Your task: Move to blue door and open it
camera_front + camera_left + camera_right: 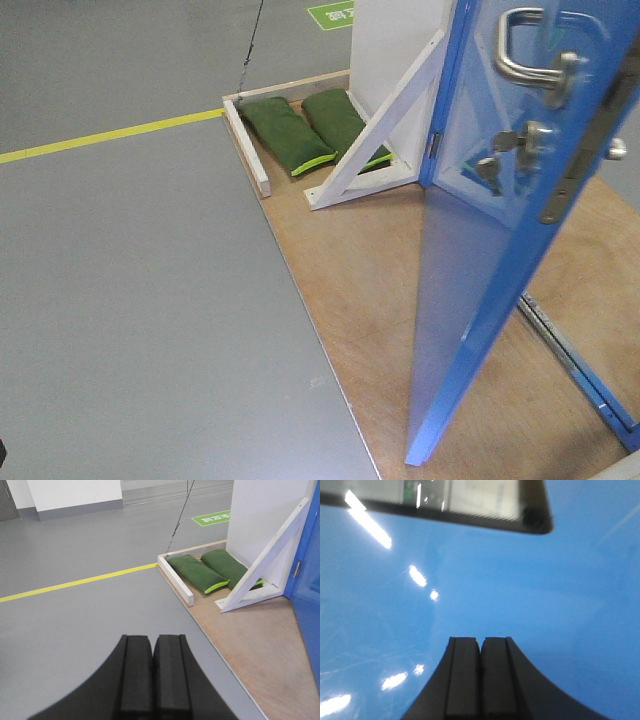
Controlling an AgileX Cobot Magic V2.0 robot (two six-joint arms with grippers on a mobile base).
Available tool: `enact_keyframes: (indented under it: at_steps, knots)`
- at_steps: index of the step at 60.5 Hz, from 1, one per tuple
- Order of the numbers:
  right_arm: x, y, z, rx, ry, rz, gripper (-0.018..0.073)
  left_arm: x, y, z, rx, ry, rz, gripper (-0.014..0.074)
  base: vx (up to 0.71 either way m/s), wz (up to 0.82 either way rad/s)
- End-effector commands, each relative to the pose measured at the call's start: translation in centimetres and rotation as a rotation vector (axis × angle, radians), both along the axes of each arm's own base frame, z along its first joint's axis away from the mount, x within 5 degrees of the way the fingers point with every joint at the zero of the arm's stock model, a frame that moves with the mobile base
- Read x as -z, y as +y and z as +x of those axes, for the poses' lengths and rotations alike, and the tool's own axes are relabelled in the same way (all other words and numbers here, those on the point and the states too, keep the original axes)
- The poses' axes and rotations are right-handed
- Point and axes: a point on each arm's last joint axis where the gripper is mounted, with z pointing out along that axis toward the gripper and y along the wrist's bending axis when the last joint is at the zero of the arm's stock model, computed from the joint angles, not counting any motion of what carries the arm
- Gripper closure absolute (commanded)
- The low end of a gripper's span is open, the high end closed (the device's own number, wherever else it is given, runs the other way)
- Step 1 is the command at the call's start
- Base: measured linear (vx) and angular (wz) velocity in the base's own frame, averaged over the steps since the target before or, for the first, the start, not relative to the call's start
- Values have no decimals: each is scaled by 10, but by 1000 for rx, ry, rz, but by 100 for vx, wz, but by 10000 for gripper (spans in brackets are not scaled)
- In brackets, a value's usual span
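Exterior front-facing view: the blue door [480, 280] stands partly open over the plywood platform [350, 300].
Jaws of the left gripper [152, 639] and right gripper [480, 641] are clenched, empty; the right one, close to the glossy panel, could slide off when pushing.

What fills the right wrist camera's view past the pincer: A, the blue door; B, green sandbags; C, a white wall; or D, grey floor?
A: beyond the closed right pincer, nearly the whole view is the glossy blue door, with light reflections on it.
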Motion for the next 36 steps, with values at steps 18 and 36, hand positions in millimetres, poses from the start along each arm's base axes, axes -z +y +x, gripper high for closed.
enact_keyframes:
  at_steps: [18, 36]
  knots:
    - [-19, 99, -26, -509, -41, 15, 564, -19, -1, 0, 13, -128, -5, 526, 0, 0]
    - [-2, 104, -1, -471, 4, 63, 564, -19, -1, 0, 13, -128, -5, 526, 0, 1]
